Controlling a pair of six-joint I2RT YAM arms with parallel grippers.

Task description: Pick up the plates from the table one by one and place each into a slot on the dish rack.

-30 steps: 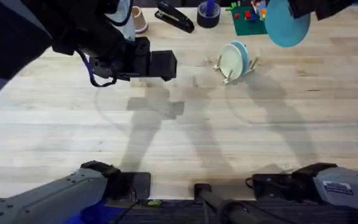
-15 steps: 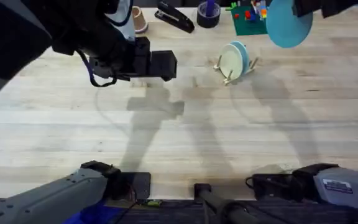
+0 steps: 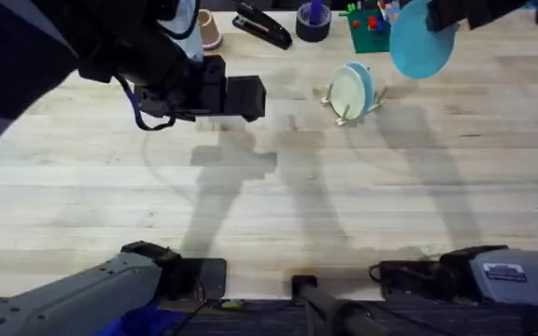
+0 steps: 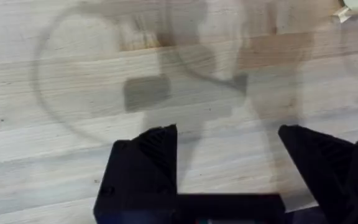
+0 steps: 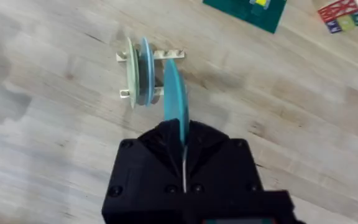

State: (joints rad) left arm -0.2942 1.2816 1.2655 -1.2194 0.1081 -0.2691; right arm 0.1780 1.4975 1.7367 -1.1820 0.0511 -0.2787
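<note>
The right gripper (image 5: 183, 144) is clenched on a blue plate (image 5: 174, 99), carried edge-on in the air just beside the dish rack (image 3: 353, 95), which already holds a cream plate (image 3: 346, 90) and a blue one. Next it should line up with a free slot and lower. The left gripper (image 4: 229, 168) hangs released over the bench (image 3: 344, 205), well apart from the rack
</note>
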